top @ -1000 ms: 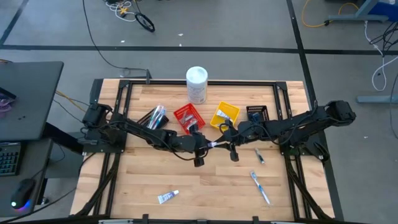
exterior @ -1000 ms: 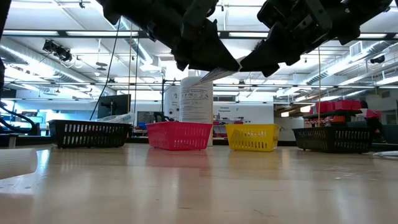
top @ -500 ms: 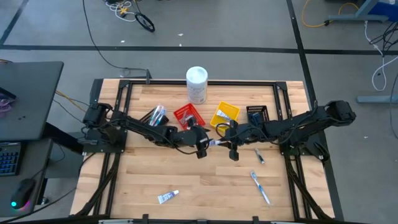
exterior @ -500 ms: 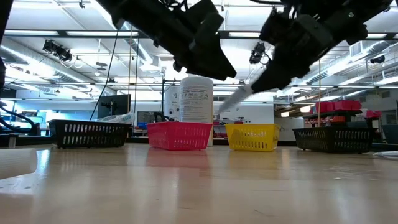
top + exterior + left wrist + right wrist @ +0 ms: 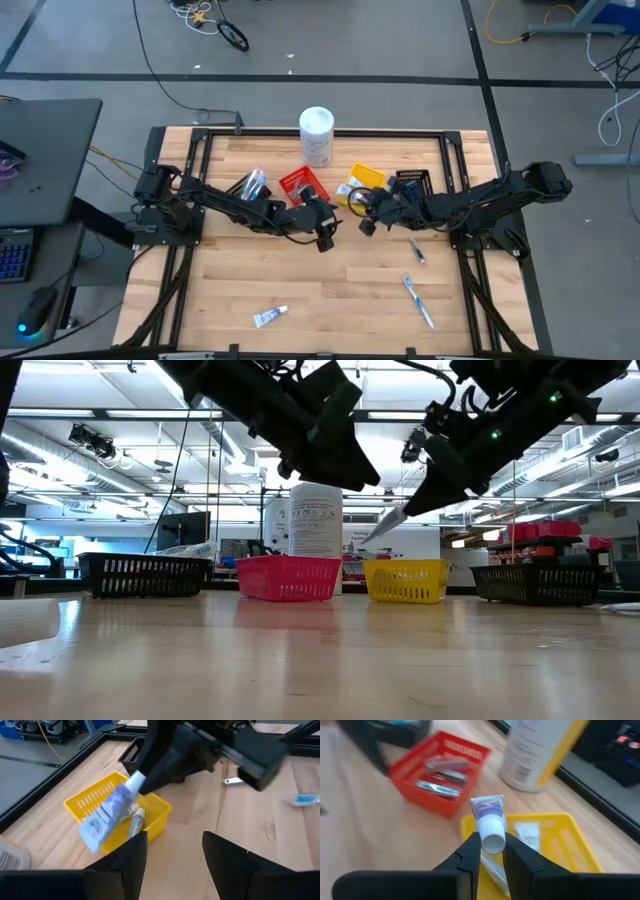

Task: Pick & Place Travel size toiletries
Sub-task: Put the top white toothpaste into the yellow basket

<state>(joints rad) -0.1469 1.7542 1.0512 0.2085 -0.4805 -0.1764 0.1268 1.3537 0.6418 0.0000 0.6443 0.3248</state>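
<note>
Handed off since a second ago: toothpaste tube (image 5: 489,815) now pinched by right gripper (image 5: 492,851), carried toward yellow bin (image 5: 361,184).
Left gripper (image 5: 172,849), jaws spread and empty, sits at 9 o'clock of the tube. Next, I judge: lower over the bin and release. Counted: three items loose on the table (image 5: 330,300), four bins, one canister (image 5: 316,135).

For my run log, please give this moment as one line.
right hand: shut on tube, over yellow bin | left hand: open, empty, beside red bin | loose: tube, toothbrush
</note>
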